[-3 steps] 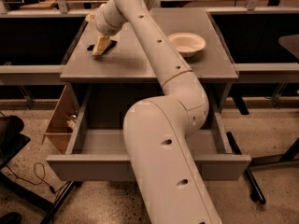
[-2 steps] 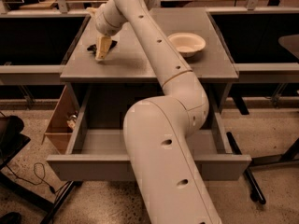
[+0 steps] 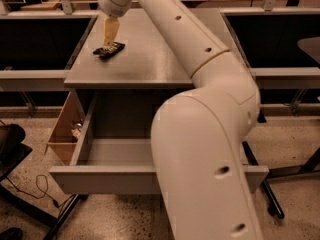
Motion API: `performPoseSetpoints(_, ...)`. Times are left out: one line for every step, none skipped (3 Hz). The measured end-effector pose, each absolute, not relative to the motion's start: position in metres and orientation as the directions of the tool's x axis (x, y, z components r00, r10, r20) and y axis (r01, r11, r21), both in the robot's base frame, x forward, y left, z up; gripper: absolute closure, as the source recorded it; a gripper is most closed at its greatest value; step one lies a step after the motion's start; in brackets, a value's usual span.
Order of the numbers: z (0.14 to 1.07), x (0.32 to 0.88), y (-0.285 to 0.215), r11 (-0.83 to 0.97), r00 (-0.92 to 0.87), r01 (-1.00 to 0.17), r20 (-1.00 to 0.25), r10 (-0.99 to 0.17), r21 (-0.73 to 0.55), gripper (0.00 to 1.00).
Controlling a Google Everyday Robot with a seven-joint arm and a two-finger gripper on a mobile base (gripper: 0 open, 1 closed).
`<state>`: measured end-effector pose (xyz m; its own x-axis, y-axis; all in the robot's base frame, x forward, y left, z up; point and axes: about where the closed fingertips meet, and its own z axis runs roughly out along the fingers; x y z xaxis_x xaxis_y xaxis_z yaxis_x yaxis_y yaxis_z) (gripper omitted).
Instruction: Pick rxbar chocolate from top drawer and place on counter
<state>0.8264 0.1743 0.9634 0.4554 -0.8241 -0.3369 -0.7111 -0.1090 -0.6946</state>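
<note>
The big white arm [image 3: 200, 149] is filling the front and reaching away over the top drawer [image 3: 100, 179], which is standing pulled open. A brown wooden box [image 3: 62, 134] is sitting just beside the drawer's left side. Past that, the grey surface [image 3: 150, 59] is carrying the rxbar chocolate [image 3: 109, 49], a small flat bar in a shiny black wrapper, lying near its left edge. The end effector [image 3: 109, 41] is pointing down right above the bar, its tip at the bar's far edge; it is spread. A second ago the bar was partly hidden by the end effector; now it is in full view
</note>
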Motion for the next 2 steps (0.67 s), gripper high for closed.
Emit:
performPoseSetpoints(1.023, 0.799, 0.111, -0.019, 0.306, -0.676, -0.258, -0.916, -0.737, 0.00)
performPoseSetpoints(1.058, 0.749, 0.032, 0.057, 0.103, -0.663, -0.167, -0.980, -0.746, 0.00)
